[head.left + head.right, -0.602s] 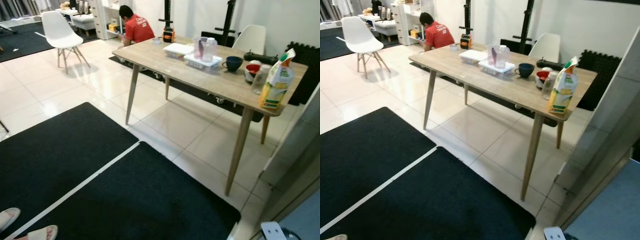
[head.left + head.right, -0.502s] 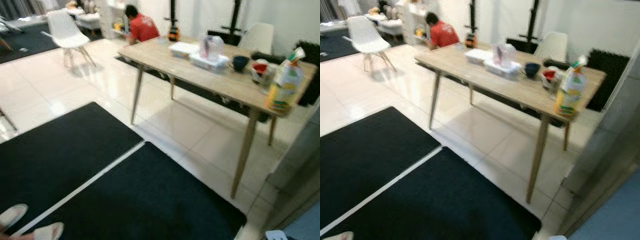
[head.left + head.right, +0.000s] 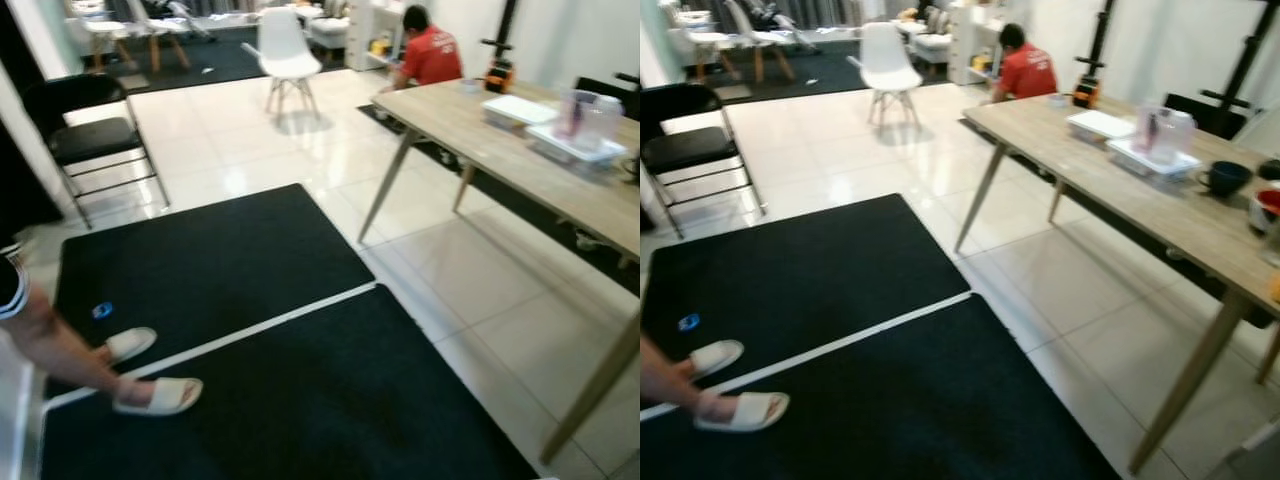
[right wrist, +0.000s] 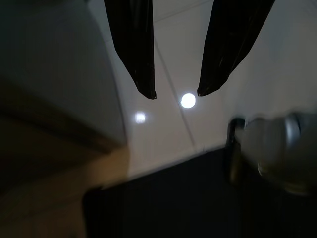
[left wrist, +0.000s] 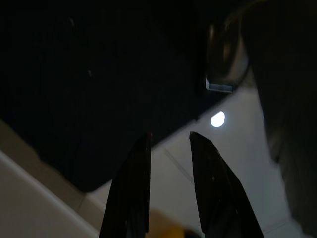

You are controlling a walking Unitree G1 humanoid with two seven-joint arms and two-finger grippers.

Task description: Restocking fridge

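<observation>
The left gripper (image 5: 170,141) hangs with its two black fingers (image 5: 131,198) parted by a narrow gap, nothing between them. Beyond their tips lie the edge of a black floor mat (image 5: 99,89) and pale tiled floor (image 5: 237,148) with one bright spot of reflected light.

The right gripper (image 4: 176,94) has its two fingers (image 4: 133,44) spread wider, also empty, the tips apart over glossy floor tile; two light reflections shine just past them, and dark mat shows further on.

The head views show neither gripper, but they do show the wooden table (image 3: 1160,215) that carries the goods to be stocked. On it stand one flat white container (image 3: 1098,123), one white tray holding clear containers (image 3: 1155,150), one dark blue cup (image 3: 1225,178) and, cut by the frame edge, one red bowl (image 3: 1268,205). A small orange and black object (image 3: 1085,95) sits at the table's far end; what it is cannot be told.

Two black mats (image 3: 810,280) lie on the floor, split by one white strip. One person's legs in two white slippers (image 3: 740,410) stand on them, next to one small blue item (image 3: 688,322). One black folding chair (image 3: 685,145) and one white chair (image 3: 885,65) stand further off, and one person in a red shirt (image 3: 1028,68) crouches beyond the table.
</observation>
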